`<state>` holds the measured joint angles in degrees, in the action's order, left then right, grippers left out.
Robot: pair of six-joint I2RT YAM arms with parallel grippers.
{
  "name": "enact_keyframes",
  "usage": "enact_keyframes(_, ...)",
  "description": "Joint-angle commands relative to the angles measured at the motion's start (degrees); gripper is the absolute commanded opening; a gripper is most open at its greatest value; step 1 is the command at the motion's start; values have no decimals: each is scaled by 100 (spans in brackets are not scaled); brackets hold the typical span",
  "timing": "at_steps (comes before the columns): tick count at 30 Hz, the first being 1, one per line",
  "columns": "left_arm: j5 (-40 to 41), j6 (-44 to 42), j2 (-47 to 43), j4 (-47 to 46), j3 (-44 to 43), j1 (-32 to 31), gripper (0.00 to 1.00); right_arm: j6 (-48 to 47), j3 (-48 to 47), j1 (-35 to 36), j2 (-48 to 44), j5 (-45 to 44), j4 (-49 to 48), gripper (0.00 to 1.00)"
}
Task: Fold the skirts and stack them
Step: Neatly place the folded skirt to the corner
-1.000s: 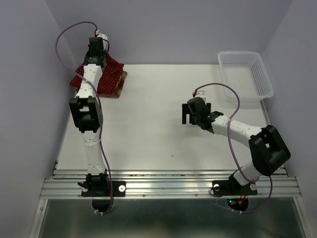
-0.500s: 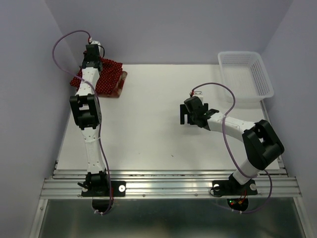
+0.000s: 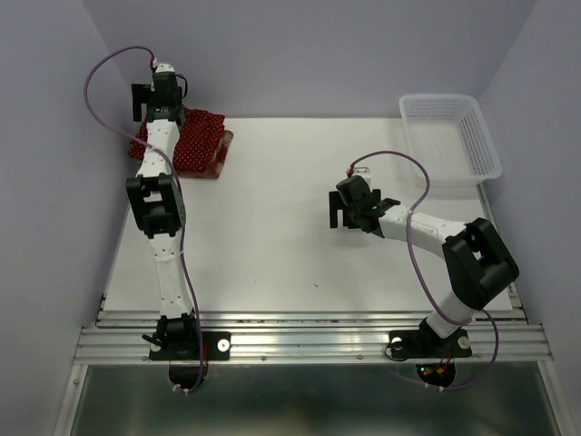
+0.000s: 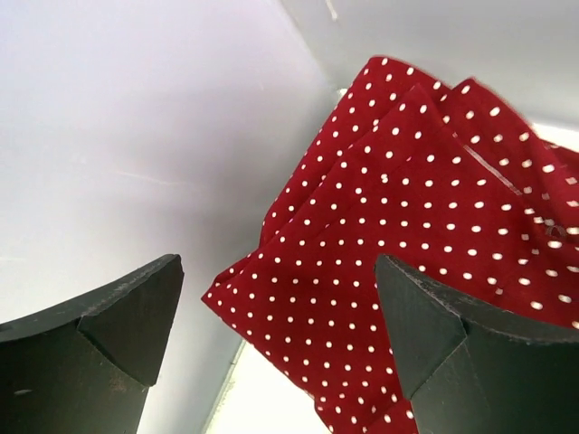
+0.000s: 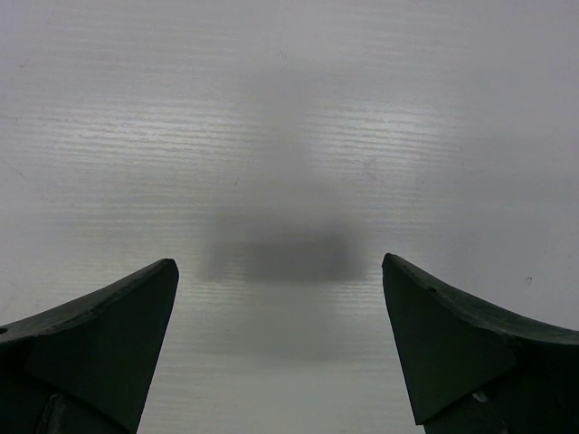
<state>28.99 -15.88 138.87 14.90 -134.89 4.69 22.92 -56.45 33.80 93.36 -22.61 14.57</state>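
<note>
A dark red polka-dot skirt [image 3: 195, 143] lies folded on top of a pile at the table's far left corner. A strip of plaid skirt [image 3: 221, 156] shows under the pile's right edge. My left gripper [image 3: 145, 103] hovers open above the pile's back left corner, close to the wall. In the left wrist view the polka-dot skirt [image 4: 416, 208] lies below and beyond the left gripper [image 4: 280, 312], with nothing between the fingers. My right gripper [image 3: 343, 211] hangs open over bare table right of centre. The right wrist view shows only the right gripper [image 5: 280, 312] and its shadow.
A white mesh basket [image 3: 479, 136] stands at the far right corner, with nothing visible in it. Lilac walls close in the table on the left, back and right. A metal rail [image 3: 309, 341] with both arm bases runs along the near edge.
My left gripper has opened, let go of the polka-dot skirt and drawn back toward the far left corner. The right arm has barely moved and stays open.
</note>
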Motion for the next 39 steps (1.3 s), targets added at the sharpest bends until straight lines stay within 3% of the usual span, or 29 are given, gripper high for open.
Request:
enact_keyframes(1, -226, 383, -1150, -162, 50, 59, 99, 73, -130, -32, -160, -59, -24, 100)
enact_keyframes(6, -2351, 86, -1722, 118, 858, 50, 99, 20, -42, -32, -222, 20, -68, 100)
enact_keyframes(13, -3426, -266, -1513, 575, 1044, 41, 99, -94, 55, -32, -327, -33, -94, 100)
enact_keyframes(18, -3497, -407, -845, 1014, 351, 32, 99, -147, 46, -32, -310, -138, -94, 100)
enact_keyframes(22, -3585, -539, -747, 981, 375, -20, 99, -156, 20, -32, -257, -147, -94, 100)
enact_keyframes(32, -2304, -557, -89, 269, 16, -311, 99, -112, 2, -32, -134, -68, -94, 100)
enact_keyframes(39, -2239, -373, 352, -65, -258, -319, 99, -112, -60, -32, -108, -147, 20, 100)
